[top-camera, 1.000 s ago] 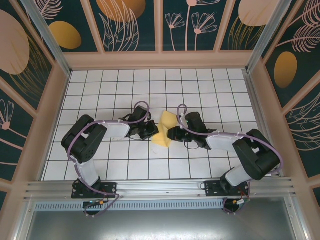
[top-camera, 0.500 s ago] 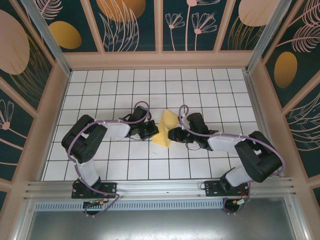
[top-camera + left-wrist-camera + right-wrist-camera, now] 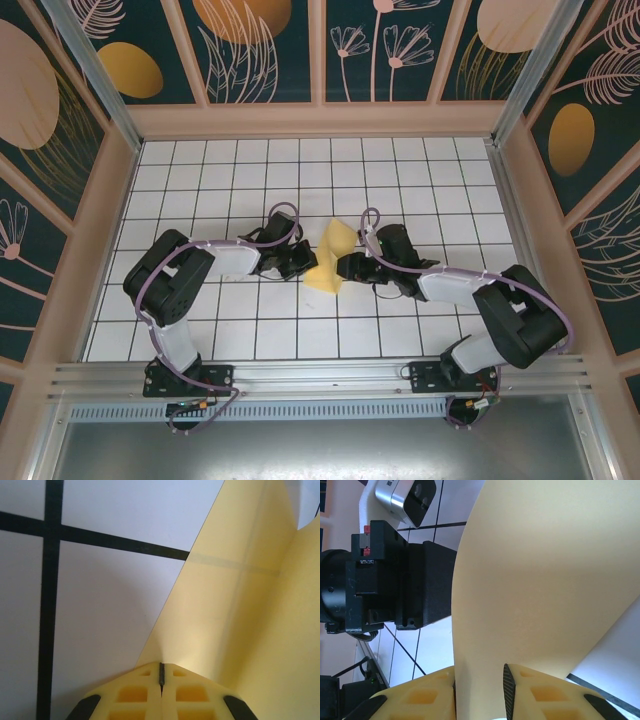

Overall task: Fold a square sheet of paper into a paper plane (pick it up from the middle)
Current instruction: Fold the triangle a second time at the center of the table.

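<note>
Basically creased pale-yellow paper (image 3: 330, 258), plain, folded, flaps angled up. Pinched tight at edge by left gripper (image 3: 161, 669); sitting between spread fingers of right gripper (image 3: 479, 675).

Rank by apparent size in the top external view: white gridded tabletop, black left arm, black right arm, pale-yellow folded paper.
1. white gridded tabletop
2. black left arm and black right arm, too alike to rank
3. pale-yellow folded paper

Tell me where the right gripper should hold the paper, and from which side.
Grip the paper at its right edge, from the right, opposite the left gripper pinching its left edge. It stands inside the open right gripper, so both faces seem reachable.
</note>
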Robot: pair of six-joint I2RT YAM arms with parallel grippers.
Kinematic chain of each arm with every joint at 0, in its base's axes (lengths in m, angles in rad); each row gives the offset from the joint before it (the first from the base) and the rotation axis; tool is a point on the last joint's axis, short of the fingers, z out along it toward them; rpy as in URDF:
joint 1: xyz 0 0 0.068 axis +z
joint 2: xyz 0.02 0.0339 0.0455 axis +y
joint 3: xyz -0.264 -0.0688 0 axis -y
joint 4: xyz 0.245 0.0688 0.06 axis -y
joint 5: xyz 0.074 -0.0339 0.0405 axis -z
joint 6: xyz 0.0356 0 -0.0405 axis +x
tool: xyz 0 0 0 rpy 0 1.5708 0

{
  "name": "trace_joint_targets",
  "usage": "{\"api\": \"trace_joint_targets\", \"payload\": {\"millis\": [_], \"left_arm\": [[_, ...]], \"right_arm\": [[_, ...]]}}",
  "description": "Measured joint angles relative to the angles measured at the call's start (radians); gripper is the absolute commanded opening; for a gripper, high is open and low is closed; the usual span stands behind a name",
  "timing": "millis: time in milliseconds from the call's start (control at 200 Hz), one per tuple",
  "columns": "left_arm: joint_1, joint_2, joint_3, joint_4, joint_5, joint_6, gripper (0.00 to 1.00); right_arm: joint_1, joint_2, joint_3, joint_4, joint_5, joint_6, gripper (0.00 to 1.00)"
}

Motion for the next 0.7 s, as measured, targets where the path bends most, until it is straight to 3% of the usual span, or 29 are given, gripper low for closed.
{"api": "trace_joint_targets", "payload": {"millis": [215, 375, 485, 625, 701], "left_arm": [[0.0, 0.0, 0.0, 0.0, 0.0, 0.0, 0.07], [0.0, 0.0, 0.002, 0.0, 0.0, 0.004, 0.11], [0.0, -0.006, 0.014, -0.014, -0.01, 0.011, 0.22], [0.0, -0.063, 0.045, -0.034, -0.044, 0.002, 0.47], [0.0, -0.113, 0.06, -0.035, -0.067, -0.013, 0.53]], "right_arm": [[0.0, 0.0, 0.0, 0.0, -0.008, -0.003, 0.31], [0.0, 0.0, 0.0, 0.0, -0.008, -0.009, 0.18], [0.0, 0.0, 0.001, 0.0, -0.007, -0.019, 0.2], [0.0, 0.004, 0.008, -0.002, -0.007, -0.026, 0.2], [0.0, 0.006, 0.011, -0.003, -0.007, -0.029, 0.21]]}}
